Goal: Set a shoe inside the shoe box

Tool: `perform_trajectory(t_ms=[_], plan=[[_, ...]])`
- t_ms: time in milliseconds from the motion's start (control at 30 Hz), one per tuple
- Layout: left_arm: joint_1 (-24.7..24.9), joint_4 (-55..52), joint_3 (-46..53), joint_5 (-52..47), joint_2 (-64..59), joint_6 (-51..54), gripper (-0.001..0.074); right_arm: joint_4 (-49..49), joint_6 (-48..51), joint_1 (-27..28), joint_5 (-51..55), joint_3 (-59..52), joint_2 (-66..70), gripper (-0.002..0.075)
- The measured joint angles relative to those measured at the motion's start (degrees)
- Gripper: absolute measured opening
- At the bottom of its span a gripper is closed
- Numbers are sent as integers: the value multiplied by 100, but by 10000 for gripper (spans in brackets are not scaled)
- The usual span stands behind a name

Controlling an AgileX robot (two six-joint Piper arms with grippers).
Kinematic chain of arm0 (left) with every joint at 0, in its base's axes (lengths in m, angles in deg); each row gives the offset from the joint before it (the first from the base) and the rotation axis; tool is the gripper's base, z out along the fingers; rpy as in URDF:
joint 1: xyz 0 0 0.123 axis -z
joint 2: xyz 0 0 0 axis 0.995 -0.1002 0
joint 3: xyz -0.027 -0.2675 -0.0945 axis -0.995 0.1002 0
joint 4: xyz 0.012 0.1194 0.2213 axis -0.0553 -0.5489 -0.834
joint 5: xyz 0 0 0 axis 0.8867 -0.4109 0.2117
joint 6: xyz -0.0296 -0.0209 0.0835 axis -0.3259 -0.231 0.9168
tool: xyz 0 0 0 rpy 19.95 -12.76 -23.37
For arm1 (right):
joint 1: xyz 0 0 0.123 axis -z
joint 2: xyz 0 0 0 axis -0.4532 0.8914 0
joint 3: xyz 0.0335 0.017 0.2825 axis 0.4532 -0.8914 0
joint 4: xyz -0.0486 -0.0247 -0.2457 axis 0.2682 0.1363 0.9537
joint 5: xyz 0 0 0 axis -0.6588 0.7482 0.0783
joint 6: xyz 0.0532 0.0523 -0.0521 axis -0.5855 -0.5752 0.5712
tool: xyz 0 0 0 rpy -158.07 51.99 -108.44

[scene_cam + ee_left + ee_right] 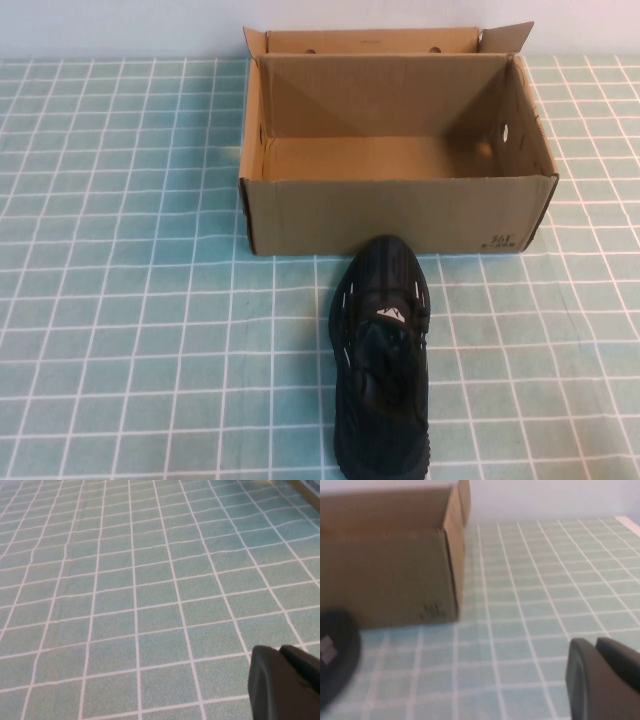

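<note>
The black knit shoe (383, 370) lies on the tablecloth in the high view, with its toe pointing at the front wall of the shoe box (400, 212) and close to it. The brown cardboard box stands open and empty, flaps up at the back. Neither gripper shows in the high view. In the right wrist view the right gripper (594, 644) is shut and empty, apart from the box (390, 575) and the shoe (335, 650). In the left wrist view the left gripper (278, 650) is shut and empty over bare cloth.
A teal tablecloth with a white grid (120, 300) covers the table. A pale wall (120, 25) runs behind the box. A corner of the box shows at the edge of the left wrist view (310, 486).
</note>
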Motion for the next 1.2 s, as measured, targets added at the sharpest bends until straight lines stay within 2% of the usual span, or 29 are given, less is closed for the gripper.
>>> perform_trajectory(t_ms=[100, 233, 333, 433, 567, 767, 933, 1200], plan=[[0, 0, 0, 0, 0, 0, -4, -1270, -332, 0, -540, 0, 0, 0], [0, 0, 0, 0, 0, 0, -4, -1609, -246, 0, -935, 0, 0, 0], [0, 0, 0, 0, 0, 0, -4, -1979, -480, 0, -810, 139, 17, 0], [0, 0, 0, 0, 0, 0, -4, -1921, -385, 0, -3, 648, 155, 0], [0, 0, 0, 0, 0, 0, -4, -1843, -71, 0, 1835, 1803, 877, 0], [0, 0, 0, 0, 0, 0, -4, -780, 28, 0, 4497, 3269, 2516, 0], [0, 0, 0, 0, 0, 0, -4, -582, 362, 0, 5262, 3881, 3790, 0], [0, 0, 0, 0, 0, 0, -4, -1789, 2049, -14, 5547, 4719, 5617, 0]])
